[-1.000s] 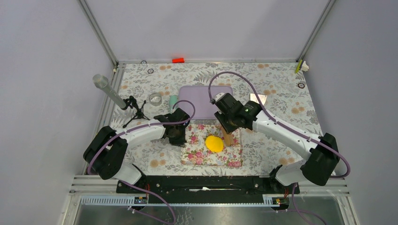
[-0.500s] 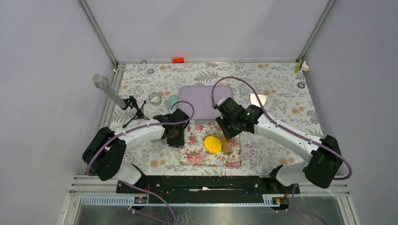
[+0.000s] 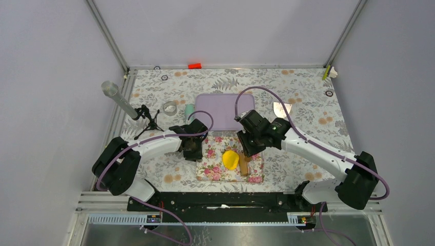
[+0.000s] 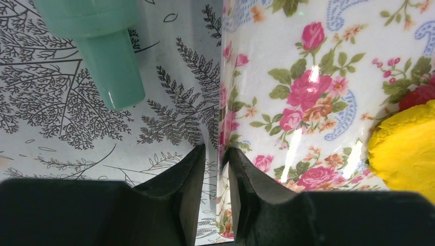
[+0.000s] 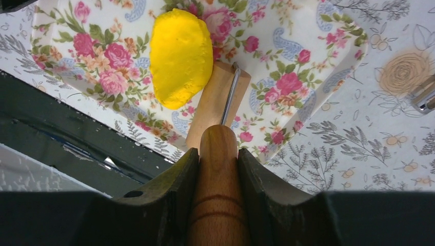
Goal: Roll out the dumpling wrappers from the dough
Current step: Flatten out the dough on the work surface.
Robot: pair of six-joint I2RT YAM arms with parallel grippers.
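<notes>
The dough (image 3: 231,159) is a thick bright yellow lump on a floral mat (image 3: 215,171). It also shows in the right wrist view (image 5: 180,56) and at the right edge of the left wrist view (image 4: 405,148). My right gripper (image 3: 248,145) is shut on the handle of a wooden rolling pin (image 5: 218,169). The pin's roller (image 3: 244,164) lies on the mat against the dough's right side. My left gripper (image 3: 193,148) is part open around the mat's left edge (image 4: 221,154). No thin round wrappers are in view.
A purple board (image 3: 221,110) lies behind the mat. A mint cylinder (image 3: 189,109) and a clear ring (image 3: 169,107) lie to its left. A small tripod (image 3: 147,122) holding a clear tube stands far left. A metal scraper (image 3: 281,108) lies right. The black base rail (image 3: 225,200) runs along the near edge.
My right gripper has moved nearer with the rolling pin, bringing the roller against the dough. The dough looks narrower and pushed slightly left. The left gripper has stayed put.
</notes>
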